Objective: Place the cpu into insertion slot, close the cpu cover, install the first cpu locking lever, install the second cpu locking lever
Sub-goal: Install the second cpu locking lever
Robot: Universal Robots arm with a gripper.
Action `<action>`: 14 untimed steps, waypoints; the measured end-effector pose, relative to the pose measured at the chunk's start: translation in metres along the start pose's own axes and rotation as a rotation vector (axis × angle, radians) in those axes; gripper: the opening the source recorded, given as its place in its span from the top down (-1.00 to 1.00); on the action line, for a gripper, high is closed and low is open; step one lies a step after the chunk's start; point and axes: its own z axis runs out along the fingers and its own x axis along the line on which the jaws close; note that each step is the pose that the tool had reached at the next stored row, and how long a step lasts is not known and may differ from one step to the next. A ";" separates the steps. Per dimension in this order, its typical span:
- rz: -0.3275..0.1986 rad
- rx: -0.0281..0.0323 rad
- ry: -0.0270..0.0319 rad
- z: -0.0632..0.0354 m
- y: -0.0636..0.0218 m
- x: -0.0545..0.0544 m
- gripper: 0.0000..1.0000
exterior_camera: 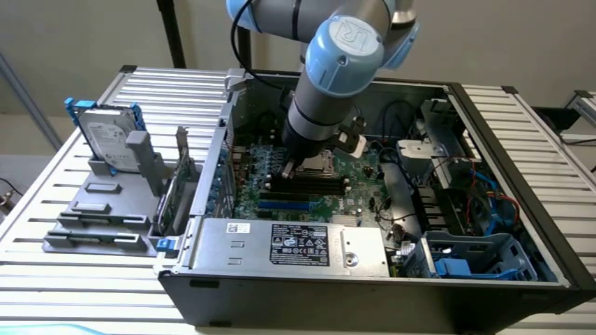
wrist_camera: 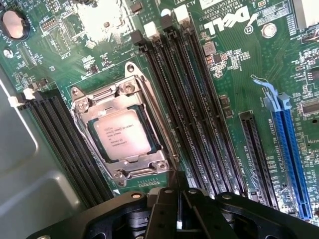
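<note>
Cpu sat flat in its socket at centre left of the wrist view, with the cover closed down around it as a silvery frame. My gripper hung at the lower edge beside the socket, fingers pressed together, holding nothing. In the exterior view my gripper stood over the motherboard at mid frame.

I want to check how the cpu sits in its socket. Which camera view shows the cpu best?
The wrist view shows it best: the cpu lies flat in the socket, its printed top fully visible inside the window of the cpu cover. In the exterior view the arm hangs over the socket, so just a small part of the socket area is visible.
</note>
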 end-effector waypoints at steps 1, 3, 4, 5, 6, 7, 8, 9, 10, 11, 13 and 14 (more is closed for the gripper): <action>0.000 -0.0001 -0.0006 0.0004 -0.0001 0.000 0.79; 0.001 -0.0015 -0.0035 0.0010 -0.0003 0.000 0.79; 0.001 -0.0029 -0.0065 0.0011 -0.0004 0.000 0.79; 0.002 -0.0042 -0.0104 0.0010 -0.0006 0.000 0.79; 0.002 -0.0055 -0.0132 0.0011 -0.0006 0.001 0.79; 0.002 -0.0063 -0.0149 0.0012 -0.0005 0.001 0.79; 0.003 -0.0073 -0.0170 0.0011 -0.0006 0.001 0.79; 0.003 -0.0080 -0.0188 0.0004 -0.0008 0.001 0.79; 0.003 -0.0086 -0.0201 -0.0008 -0.0011 0.001 0.79; 0.003 -0.0089 -0.0209 -0.0027 -0.0016 0.002 0.79; 0.004 -0.0094 -0.0232 -0.0079 -0.0030 0.003 0.79; 0.004 -0.0097 -0.0240 -0.0104 -0.0037 0.004 0.79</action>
